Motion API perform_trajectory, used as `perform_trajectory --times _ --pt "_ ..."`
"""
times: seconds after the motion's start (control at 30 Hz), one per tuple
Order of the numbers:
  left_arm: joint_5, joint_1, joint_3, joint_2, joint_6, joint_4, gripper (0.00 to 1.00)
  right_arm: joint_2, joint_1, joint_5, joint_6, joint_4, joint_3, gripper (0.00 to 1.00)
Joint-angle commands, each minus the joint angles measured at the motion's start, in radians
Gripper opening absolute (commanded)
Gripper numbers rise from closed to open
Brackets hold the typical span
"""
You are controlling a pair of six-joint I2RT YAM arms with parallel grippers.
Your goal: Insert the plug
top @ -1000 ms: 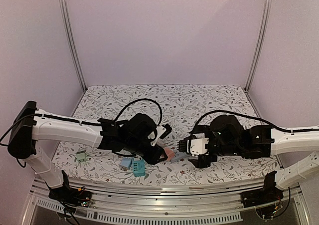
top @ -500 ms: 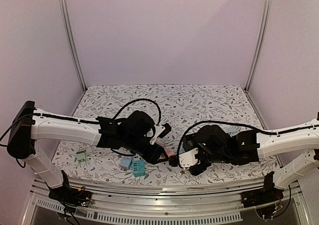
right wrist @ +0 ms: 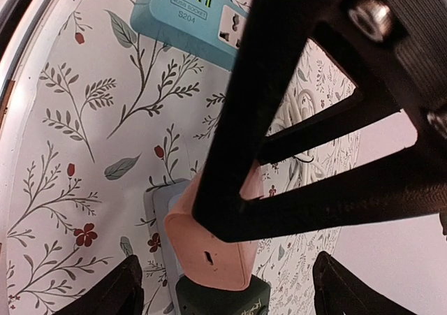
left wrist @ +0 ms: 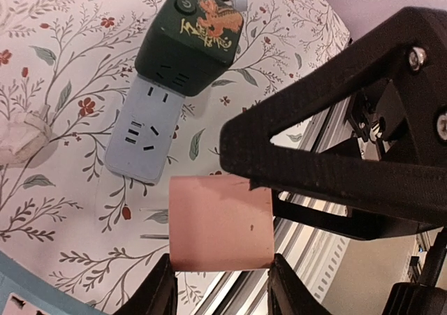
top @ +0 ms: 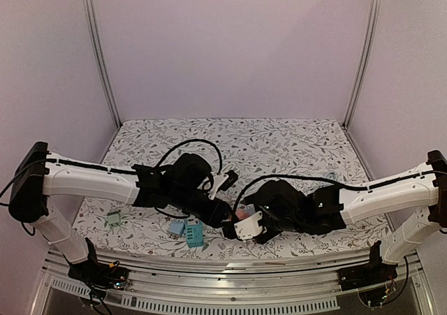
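My left gripper is shut on a pink plug block and holds it well above the table near the front edge. A grey-blue power strip lies beyond it with a dark green cube plug seated at its far end. In the right wrist view the pink plug hangs over the strip, next to the green cube. My right gripper is open, its fingers wide apart on either side of the plug and touching nothing. In the top view the two grippers meet around the pink plug.
A teal multi-socket adapter, a light blue one and a small green one lie front left. The teal adapter also shows in the right wrist view. The table's metal front rail is close below the grippers.
My right arm has swung left and closed in on the left gripper and the pink plug. The left gripper has shifted slightly, still holding the plug.
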State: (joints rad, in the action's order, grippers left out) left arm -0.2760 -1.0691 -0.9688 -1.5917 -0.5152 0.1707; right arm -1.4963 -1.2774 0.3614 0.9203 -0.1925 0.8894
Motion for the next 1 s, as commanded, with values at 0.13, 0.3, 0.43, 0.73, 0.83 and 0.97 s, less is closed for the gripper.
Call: perform_trajectory --times 0.13,0.3,0.43,0.73,0.83,0.97 --pt "-0.100 0.050 0.058 0.039 -0.086 -0.151 0.06 -0.013 -0.008 0.003 0.002 0.043 0.022 0.80" --pt "-0.138 0.058 0.061 0.027 -0.104 -0.202 0.06 -0.031 -0.008 0.013 -0.006 0.062 0.030 0.70" --pt "-0.146 0.061 0.068 0.030 -0.116 -0.216 0.06 -0.049 -0.008 0.027 -0.009 0.062 0.037 0.56" --pt "-0.156 0.066 0.078 0.023 -0.127 -0.238 0.05 -0.032 -0.007 0.053 -0.008 0.067 0.036 0.51" --pt "-0.164 0.067 0.081 0.021 -0.131 -0.247 0.05 -0.028 -0.008 0.057 0.000 0.067 0.032 0.45" --pt "-0.164 0.068 0.081 0.019 -0.131 -0.247 0.05 -0.030 -0.008 0.053 0.002 0.061 0.029 0.34"
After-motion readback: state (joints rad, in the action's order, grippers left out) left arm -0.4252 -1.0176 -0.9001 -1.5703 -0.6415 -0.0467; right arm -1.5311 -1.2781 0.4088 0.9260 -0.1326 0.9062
